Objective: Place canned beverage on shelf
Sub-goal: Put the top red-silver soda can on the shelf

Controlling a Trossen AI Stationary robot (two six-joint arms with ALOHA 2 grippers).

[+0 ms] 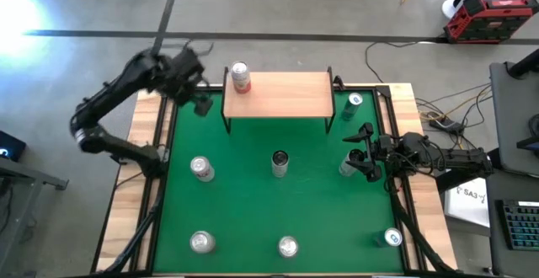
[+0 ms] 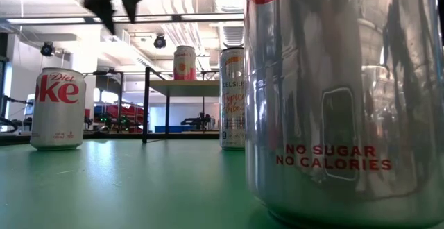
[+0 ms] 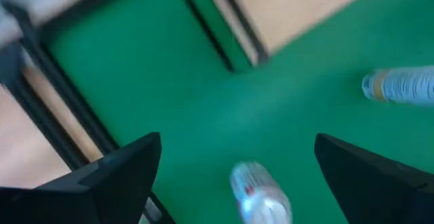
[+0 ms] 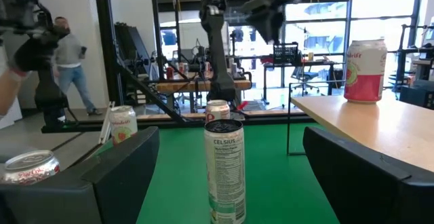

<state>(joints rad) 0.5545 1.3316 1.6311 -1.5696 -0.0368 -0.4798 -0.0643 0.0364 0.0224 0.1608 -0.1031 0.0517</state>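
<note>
The shelf (image 1: 278,94), a light-wood board on thin black legs, stands at the far edge of the green mat (image 1: 244,202). A red-and-white can (image 1: 241,77) stands upright on the shelf's left end and also shows in the low view (image 2: 184,62). My left gripper (image 1: 198,94) hangs open and empty, high above the mat just left of the shelf (image 3: 298,7). My right gripper (image 1: 358,152) is open and empty, well above the mat's right side. Its fingers point toward the table's left at a tall Celsius can (image 4: 225,170), which stands upright on the mat some way ahead (image 1: 280,163).
Several more cans stand on the mat: a Diet Coke can (image 1: 201,169), three along the near edge (image 1: 200,243), (image 1: 288,247), (image 1: 392,237), one right of the shelf (image 1: 353,102), one right beside my right gripper (image 1: 347,167). A person (image 4: 68,54) stands beyond the table.
</note>
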